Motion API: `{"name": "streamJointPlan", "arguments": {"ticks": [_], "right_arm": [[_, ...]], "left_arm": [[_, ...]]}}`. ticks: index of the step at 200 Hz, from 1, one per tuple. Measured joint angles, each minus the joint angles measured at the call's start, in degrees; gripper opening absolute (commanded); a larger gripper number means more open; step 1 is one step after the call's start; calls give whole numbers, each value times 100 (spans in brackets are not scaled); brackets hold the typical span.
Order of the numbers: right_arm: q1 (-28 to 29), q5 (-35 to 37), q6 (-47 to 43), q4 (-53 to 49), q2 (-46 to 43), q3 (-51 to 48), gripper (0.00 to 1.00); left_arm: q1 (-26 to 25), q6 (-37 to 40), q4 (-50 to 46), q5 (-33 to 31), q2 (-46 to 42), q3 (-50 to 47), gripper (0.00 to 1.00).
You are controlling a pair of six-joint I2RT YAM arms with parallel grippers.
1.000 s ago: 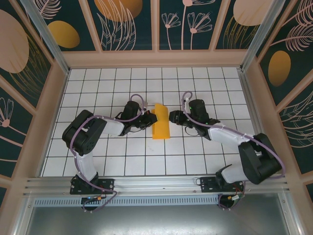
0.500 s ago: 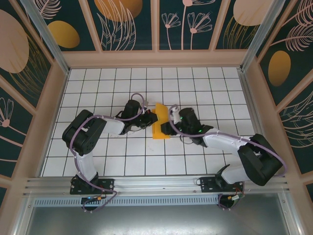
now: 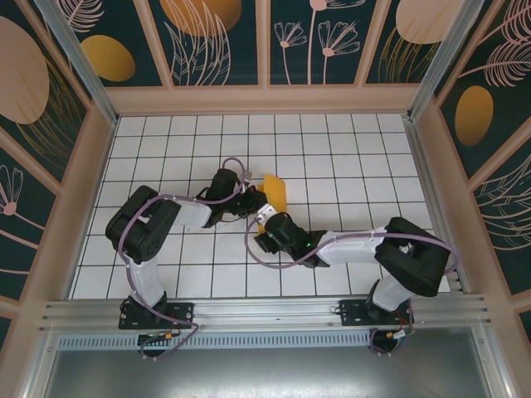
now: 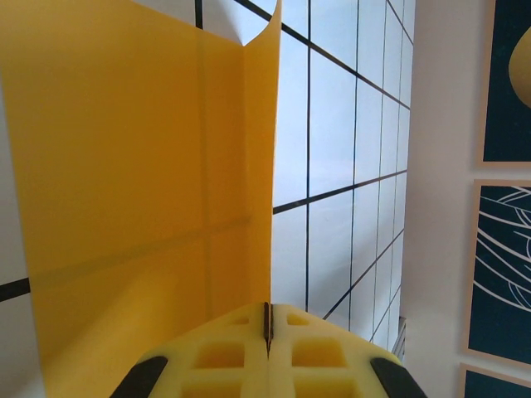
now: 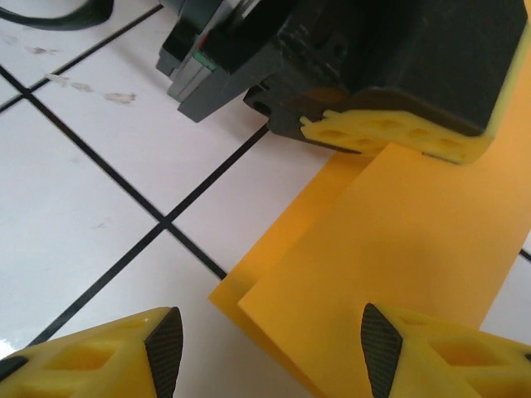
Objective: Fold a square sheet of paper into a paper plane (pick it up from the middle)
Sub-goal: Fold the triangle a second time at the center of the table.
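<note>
Fingers (image 5: 99, 352) of right gripper (image 5: 270, 344) spread, empty; near corner of the paper (image 5: 398, 240) just ahead, long axis running away from them. Left gripper (image 4: 267, 319) clenched, apparently on its edge.

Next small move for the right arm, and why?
Probably ease the right gripper forward and close on the near corner of the folded paper: its jaws stand open just short of it, while the left gripper is shut on the left edge.

The paper (image 3: 275, 191) is lying folded on the desk (image 3: 348, 166), left tool (image 3: 251, 202) touching its side, right tool (image 3: 264, 225) at its near end.
</note>
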Motion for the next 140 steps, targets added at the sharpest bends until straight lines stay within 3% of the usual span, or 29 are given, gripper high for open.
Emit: {"name": "streamJointPlan", "arguments": {"ticks": [35,102,126,140], "right_arm": [[157,566,-181,15,240,155,51],[160,874,-131,52,240,155,9],[157,916,-13,46,236,155,0],[157,909,22,31,192,155,0]], "left_arm": [[0,0,-11,0,0,0,0],[0,42,-57,-2,0,0,1],[0,103,-184,-42,-13,0,16],[0,136,-341,-208,-83,-2,41]]}}
